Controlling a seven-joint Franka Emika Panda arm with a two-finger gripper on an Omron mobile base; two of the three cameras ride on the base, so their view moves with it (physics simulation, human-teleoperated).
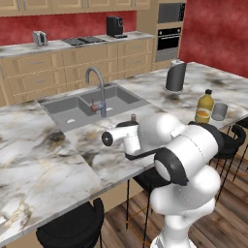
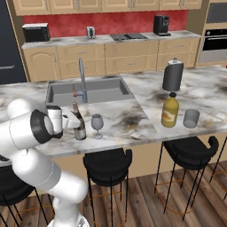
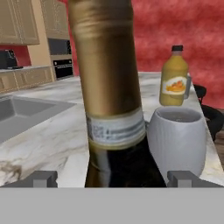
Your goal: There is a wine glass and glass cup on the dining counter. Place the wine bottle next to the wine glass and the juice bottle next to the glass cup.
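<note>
Released, the claw [image 3: 112, 178] straddles the wine bottle [image 3: 111, 94] without gripping. In the right base view the bottle is stood just left of the wine glass [image 2: 97, 125] — as asked; far right, juice bottle [image 2: 170, 111] sits beside glass cup [image 2: 191, 118].

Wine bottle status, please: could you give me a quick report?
Gripper open, astride wine bottle. Bottle upright beside wine glass. Juice bottle by glass cup. Nothing in the way.
</note>
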